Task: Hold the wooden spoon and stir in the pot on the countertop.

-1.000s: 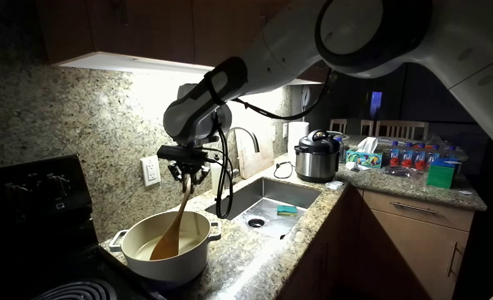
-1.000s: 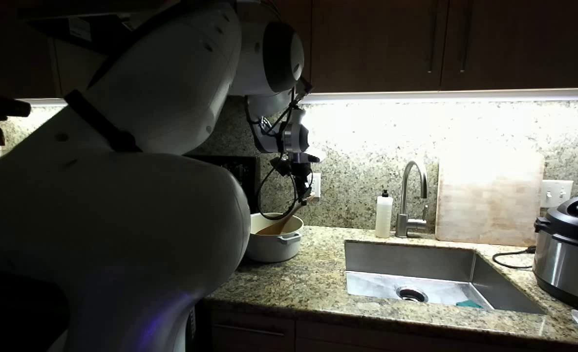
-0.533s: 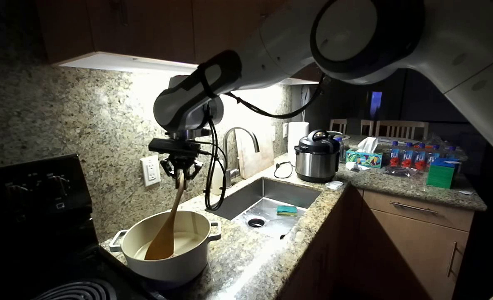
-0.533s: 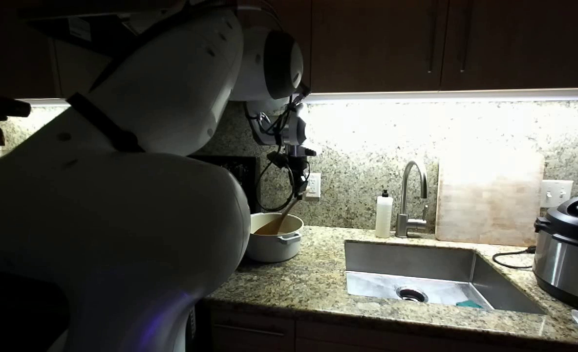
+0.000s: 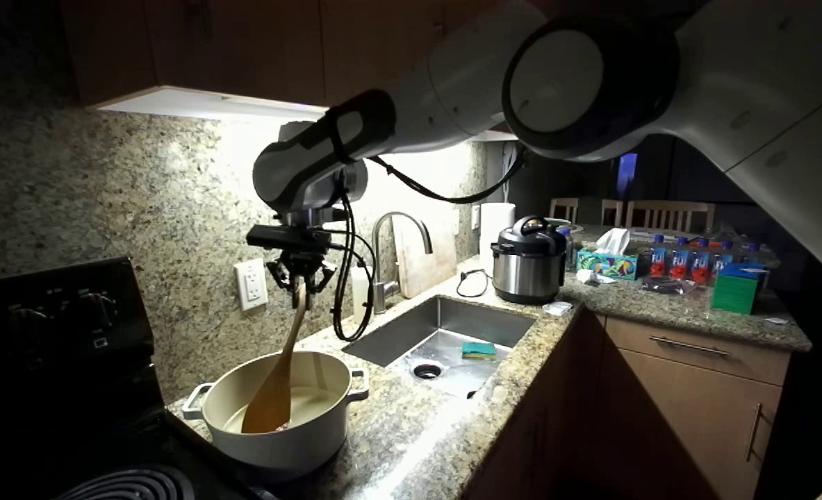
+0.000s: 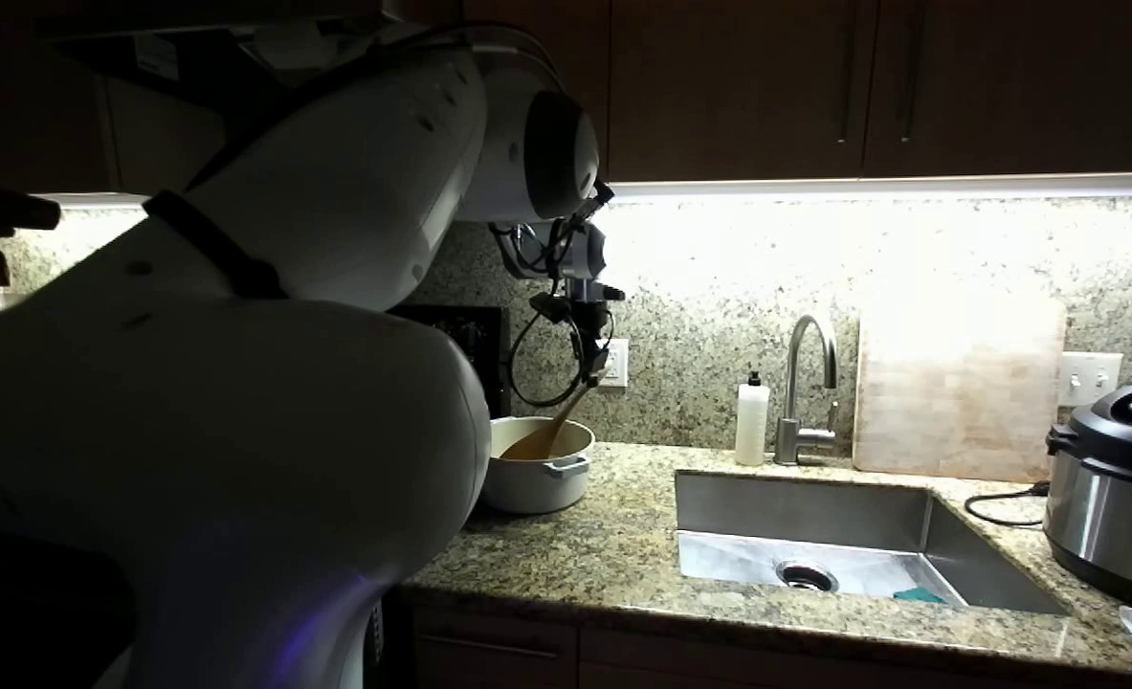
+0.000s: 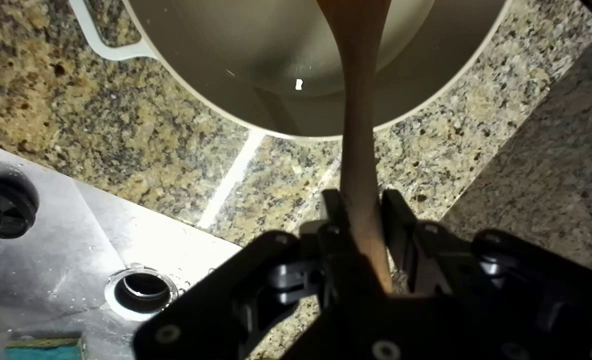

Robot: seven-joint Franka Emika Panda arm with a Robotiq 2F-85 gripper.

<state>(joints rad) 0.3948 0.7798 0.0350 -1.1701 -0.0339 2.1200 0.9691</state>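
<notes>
I have the black two-fingered claw [image 7: 362,212] clamped on the slim handle of a long light-brown wooden spoon [image 5: 281,375], one finger against each side, near the handle's upper end. For lettering I look well beyond the claw, past the tall steel-and-black cooker [image 5: 529,274], in an exterior view: a row of clear bottles with blue caps [image 5: 679,261] bears red-flowered labels whose white capitals begin with F, the rest too small for me to be sure of. Pale marks on the black stove panel [image 5: 63,319], to the opposite side of the claw, are too dim for me to read. The spoon's long axis slants: in both exterior views it runs from the claw down and towards the stove panel's side, bowl end lowest. The oval bowl [image 5: 269,408] is inside the wide, round cream-white pot [image 5: 285,451] below the claw, and in the wrist view the handle passes over its rim; I cannot tell whether the bowl touches the bottom. That pot sits on the speckled beige-brown granite countertop [image 6: 613,545], and the rectangular steel sink [image 6: 805,512] lies lower, beside the claw, on the side away from the stove panel.
</notes>
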